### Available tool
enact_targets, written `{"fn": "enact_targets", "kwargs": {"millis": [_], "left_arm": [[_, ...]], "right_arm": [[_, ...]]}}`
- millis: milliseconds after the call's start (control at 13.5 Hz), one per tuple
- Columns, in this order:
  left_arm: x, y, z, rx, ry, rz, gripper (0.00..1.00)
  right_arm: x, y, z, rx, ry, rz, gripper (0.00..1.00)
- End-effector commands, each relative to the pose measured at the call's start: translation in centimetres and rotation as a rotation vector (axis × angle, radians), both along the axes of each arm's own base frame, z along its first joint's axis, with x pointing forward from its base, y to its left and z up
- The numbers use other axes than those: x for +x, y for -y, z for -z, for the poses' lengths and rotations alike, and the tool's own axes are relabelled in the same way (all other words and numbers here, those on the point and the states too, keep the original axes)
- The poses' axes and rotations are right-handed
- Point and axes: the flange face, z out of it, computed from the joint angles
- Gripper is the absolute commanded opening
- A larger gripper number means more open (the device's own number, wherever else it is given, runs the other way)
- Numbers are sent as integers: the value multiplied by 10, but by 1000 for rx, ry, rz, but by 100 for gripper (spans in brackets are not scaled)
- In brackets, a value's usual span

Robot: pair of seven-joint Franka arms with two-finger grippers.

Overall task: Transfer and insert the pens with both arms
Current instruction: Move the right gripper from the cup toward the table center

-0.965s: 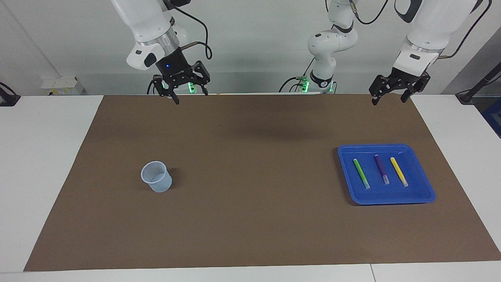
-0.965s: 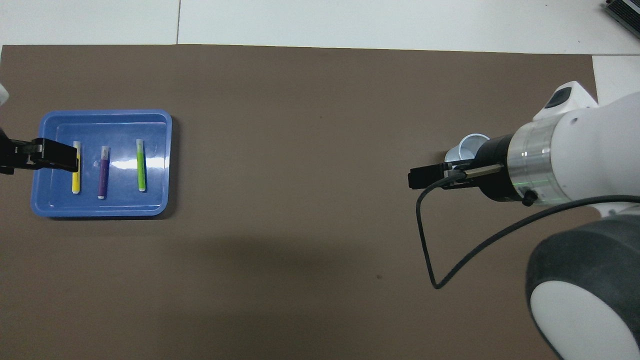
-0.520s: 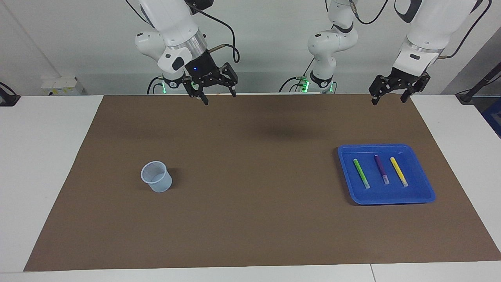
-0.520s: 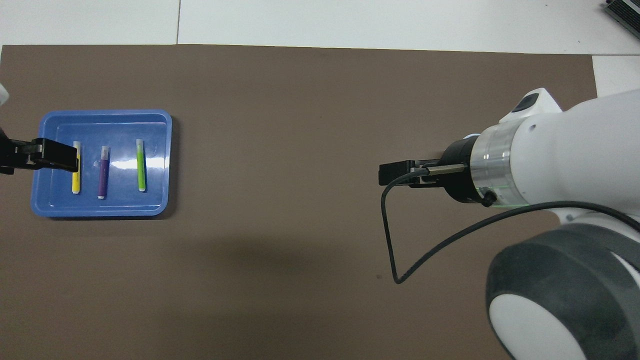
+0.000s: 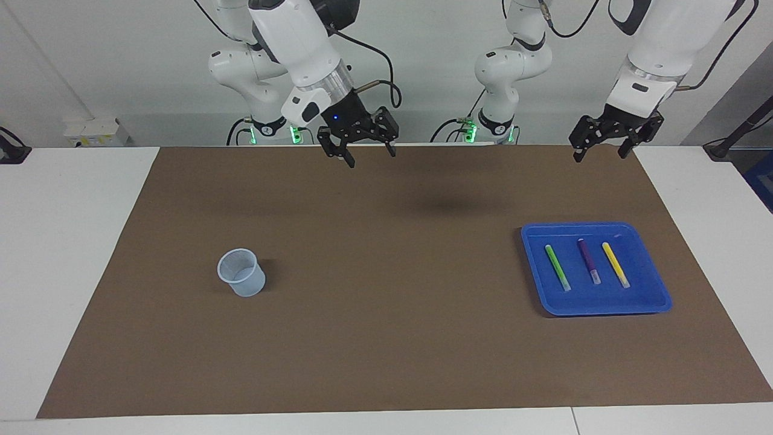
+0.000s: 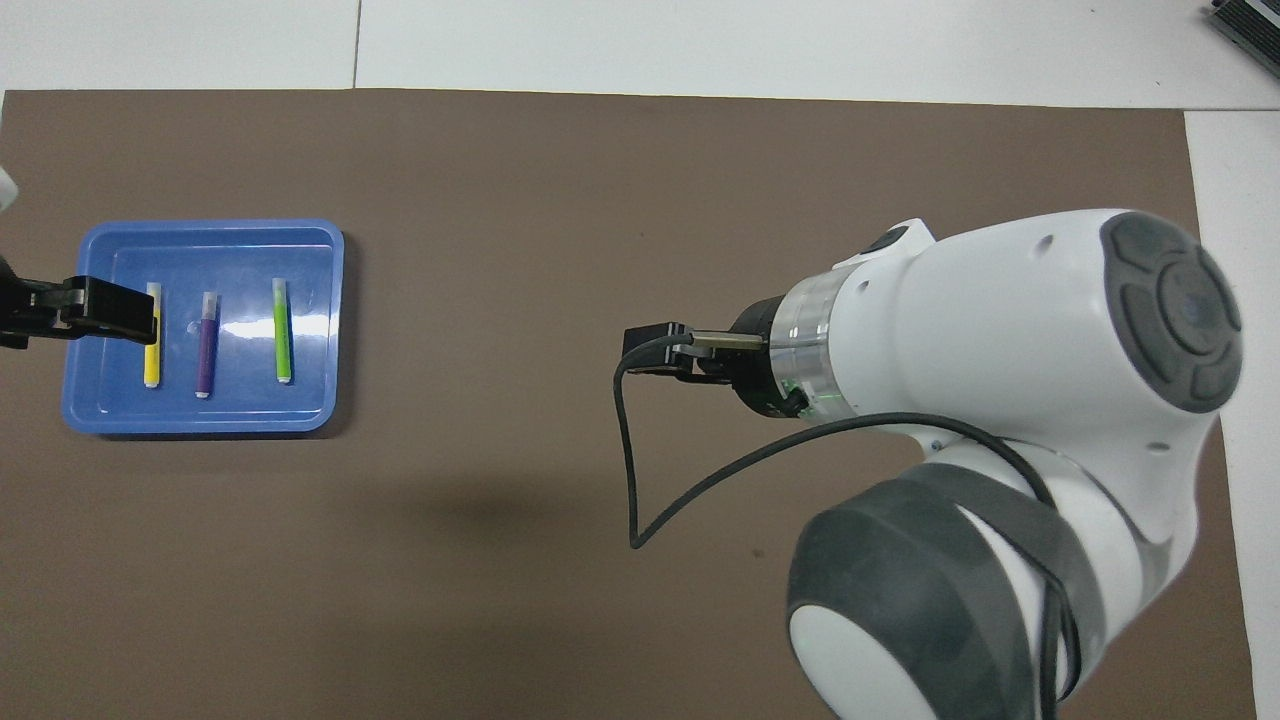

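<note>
1. Hanging high in the air, the right gripper (image 5: 368, 156) is over the brown mat (image 5: 386, 338) well in from the robots' edge, about the middle of the worktop (image 5: 72, 241). Its fingers (image 5: 349, 161) are spread wide and hold nothing.
2. The left gripper (image 5: 601, 152) hangs high over the blue tray, at the left arm's end of the worktop. Its fingers (image 5: 578, 156) are spread wide too, and they hold nothing.
3. In the overhead view, the left gripper (image 6: 100, 310) covers part of the blue tray (image 6: 320, 330), but the facing view shows it up in the air and not touching the tray.
4. The blue tray (image 5: 655, 302) lies flat on the mat toward the left arm's end.
5. Three pens lie in the tray, side by side and apart from each other.
6. The green pen (image 5: 557, 267) is the one closest to the middle of the worktop.
7. The purple pen (image 5: 588, 261) lies between the other two.
8. The yellow pen (image 5: 615, 264) is the one closest to the left arm's end.
9. Each pen has its pale cap at the end farther from the robots.
10. A small pale blue cup (image 5: 241, 273) stands upright on the mat toward the right arm's end, well apart from the tray.
11. In the overhead view, the big white right arm (image 6: 1000, 330) hides the cup.
</note>
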Motion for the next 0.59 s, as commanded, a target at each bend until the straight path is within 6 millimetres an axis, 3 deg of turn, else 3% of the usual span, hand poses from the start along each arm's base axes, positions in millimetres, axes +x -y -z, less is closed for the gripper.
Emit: {"fn": "enact_targets", "kwargs": {"millis": [0,520], "left_arm": [[-10,0,-1,-4,-5,-2,100],[-10,-1,-1,-4,-4,-4,100]], "right_arm": [[-4,-12,2,37,-10,40,100],[-2,-42,13,90,-3,90,100]]}}
